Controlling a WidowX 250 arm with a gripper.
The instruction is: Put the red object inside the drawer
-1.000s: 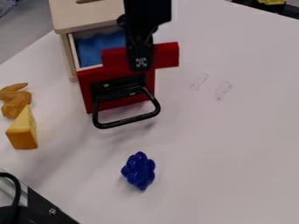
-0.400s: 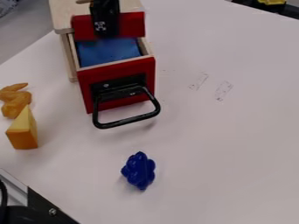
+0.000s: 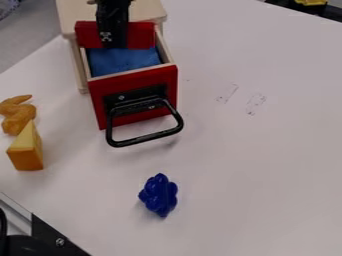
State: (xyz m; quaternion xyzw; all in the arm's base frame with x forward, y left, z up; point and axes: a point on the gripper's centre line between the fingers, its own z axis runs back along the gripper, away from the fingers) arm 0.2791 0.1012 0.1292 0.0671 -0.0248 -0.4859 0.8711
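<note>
The black gripper (image 3: 113, 39) hangs at the upper left, over the back part of the open drawer, shut on the red object (image 3: 141, 35). That object is a long red block, lying crosswise, with an end sticking out on each side of the gripper. Its left end reaches about as far as the drawer's left wall. Below it stands the drawer (image 3: 133, 76), pulled out, with a red front, wooden sides and a black handle. Blue cloth (image 3: 125, 60) lines its inside. Whether the block touches the cloth or the walls I cannot tell.
The wooden cabinet (image 3: 151, 11) stands behind the drawer. A brown toy (image 3: 18, 114) and a yellow wedge (image 3: 27, 149) lie to the left. A dark blue bumpy toy (image 3: 159, 195) sits on the white table (image 3: 260, 165) in front. Black hardware (image 3: 57, 240) occupies the lower left corner.
The gripper has moved left and back from the drawer's front edge, carrying the red block over the drawer. Most recently both shifted slightly left and toward the camera. The drawer has stayed still.
</note>
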